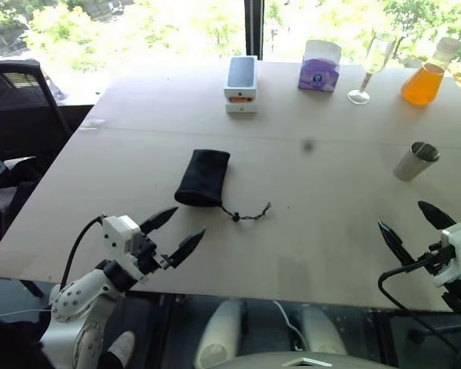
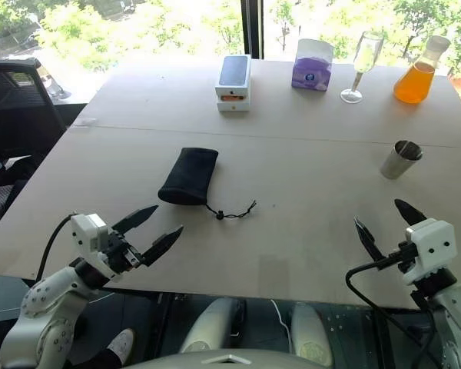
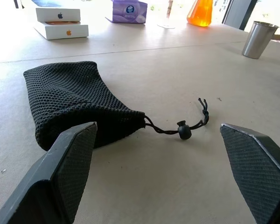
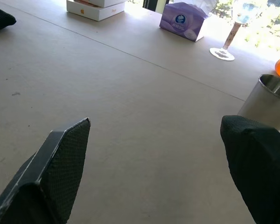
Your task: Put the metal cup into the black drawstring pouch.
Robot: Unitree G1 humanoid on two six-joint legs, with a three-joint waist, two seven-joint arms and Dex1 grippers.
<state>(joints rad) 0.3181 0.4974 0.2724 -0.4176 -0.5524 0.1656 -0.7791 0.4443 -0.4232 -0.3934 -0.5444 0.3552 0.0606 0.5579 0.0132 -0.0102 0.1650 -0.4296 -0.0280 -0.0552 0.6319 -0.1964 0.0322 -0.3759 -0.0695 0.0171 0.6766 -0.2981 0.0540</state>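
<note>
Both hands released, pouch and cup untouched on the counter.
The pouch (image 1: 203, 177) lies flat mid-counter, cord toward the near edge; the cup (image 1: 416, 161) stands upright by the right edge. Left hand (image 1: 174, 234) and right hand (image 1: 415, 228) hover spread over the near edge.

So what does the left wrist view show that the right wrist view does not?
Left wrist view alone: the pouch's full mesh body, its cord with the toggle, and the open left claw. Right wrist view alone: the open right claw. Both share the table, cup, white boxes, purple tissue box, orange flask and glass.
</note>
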